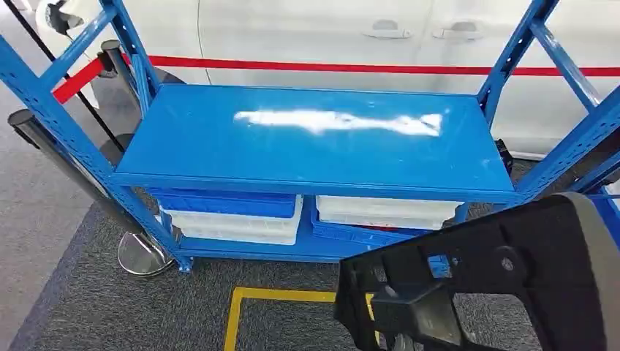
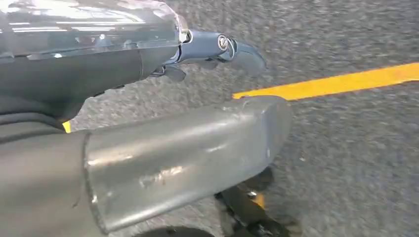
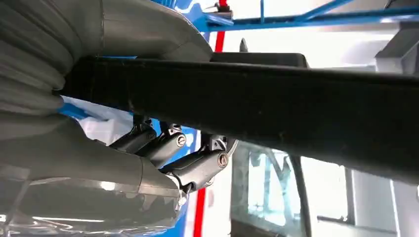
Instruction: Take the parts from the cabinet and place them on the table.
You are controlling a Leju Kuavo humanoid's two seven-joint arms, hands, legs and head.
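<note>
Black part [image 1: 504, 270] in right robot hand [image 3: 163, 148], before blue rack [image 1: 314, 139].

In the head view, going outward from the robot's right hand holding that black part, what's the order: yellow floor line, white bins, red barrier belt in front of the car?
From the right hand gripping the black part:
1. Yellow floor line, beside the part, low.
2. White bins, under the blue shelf.
3. Red barrier belt, in front of the white car behind.

A car workshop or factory floor is suggested: a blue steel rack [image 1: 314, 139] with stacked white and blue bins [image 1: 234, 216] is set on grey carpet marked with yellow tape [image 1: 281, 295], and a white car [image 1: 329, 33] is parked behind stanchions [image 1: 139, 252].
</note>
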